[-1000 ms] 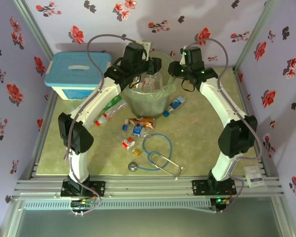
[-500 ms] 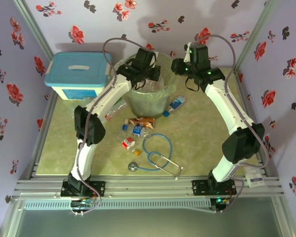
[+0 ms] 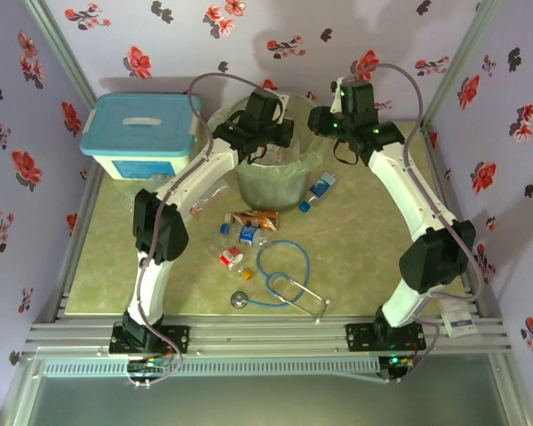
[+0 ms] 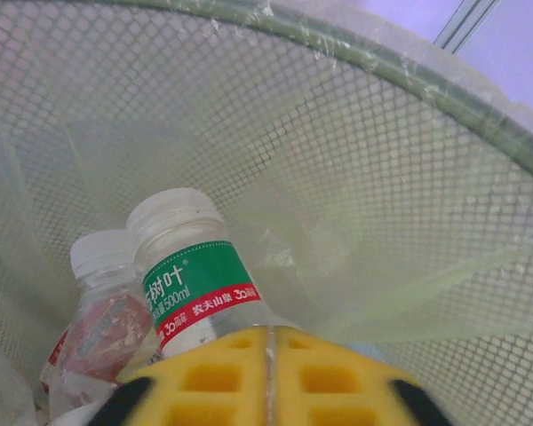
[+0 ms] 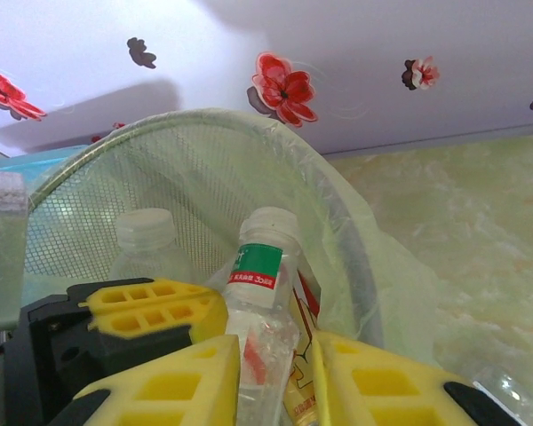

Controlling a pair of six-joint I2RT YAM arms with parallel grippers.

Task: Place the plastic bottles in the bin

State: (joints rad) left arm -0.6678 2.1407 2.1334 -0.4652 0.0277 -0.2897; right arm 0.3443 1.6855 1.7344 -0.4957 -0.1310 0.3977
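Seen from overhead, a blue-lidded box sits at 10 o'clock on the table. Both arms arch up from the near edge towards the bin at 12 o'clock. The left gripper hangs over the bin's mouth with its wrist bent down, and the right gripper is at the rim's 2 o'clock. Loose plastic bottles lie around the bin from 8 to 4 o'clock, with a stethoscope nearer the bases.

The left wrist view looks inside the mesh bin. The left pads are pressed flat together with nothing between them. Past them is a green-labelled bottle, with a red-labelled bottle against it at 9 o'clock.

The right wrist view has the right pads part open and empty, with beyond them a clear bottle with a similar green label. I cannot tell whether it is the same bottle.
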